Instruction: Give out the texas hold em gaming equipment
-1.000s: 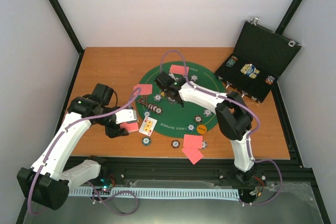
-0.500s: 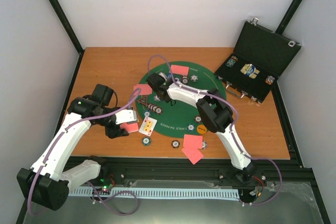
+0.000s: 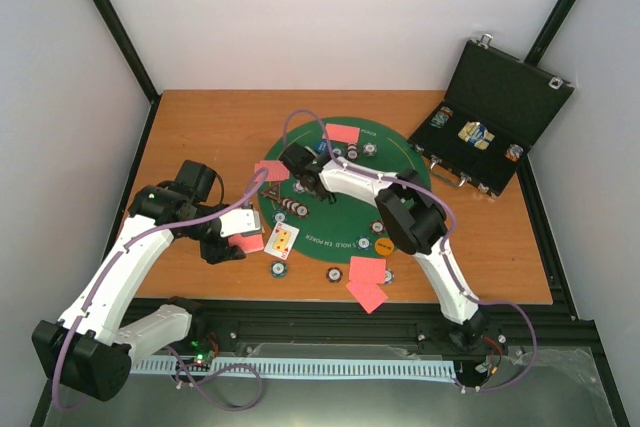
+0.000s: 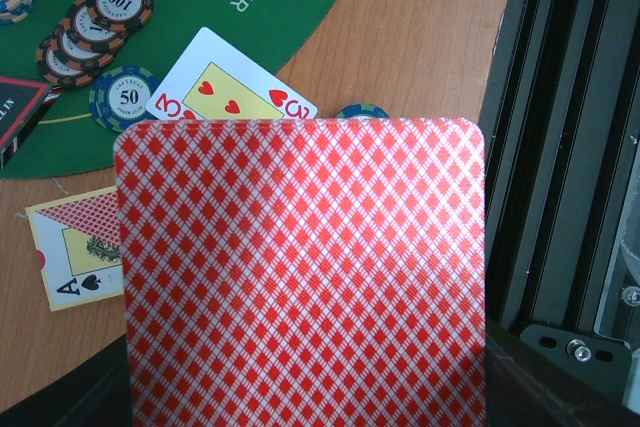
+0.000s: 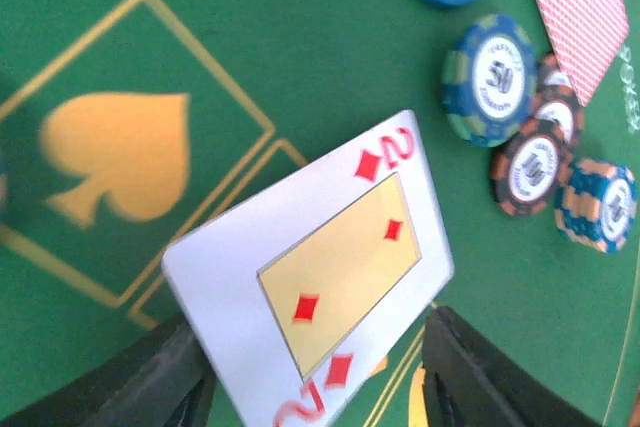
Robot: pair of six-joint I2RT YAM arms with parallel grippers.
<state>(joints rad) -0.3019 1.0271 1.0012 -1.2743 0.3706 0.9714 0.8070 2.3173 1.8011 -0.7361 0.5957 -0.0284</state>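
The right gripper (image 5: 315, 387), releasing the two of diamonds (image 5: 320, 277), likely needed bare mat (image 5: 300, 57) clear of the chips (image 5: 490, 77) to lay it flat; the left gripper (image 4: 310, 392) pinched a red-backed card (image 4: 300, 267).

The card (image 4: 300, 277) — red-and-white diamond-lattice back. The two of diamonds (image 5: 320, 267): white, yellow panel, red pips. The mat (image 5: 100, 27) — green, gold spade; 50 chip (image 5: 490, 77) blue, pale-striped.

White-shelled arms (image 3: 120, 267) with black joints (image 3: 415, 227) and purple cables (image 3: 298, 114).
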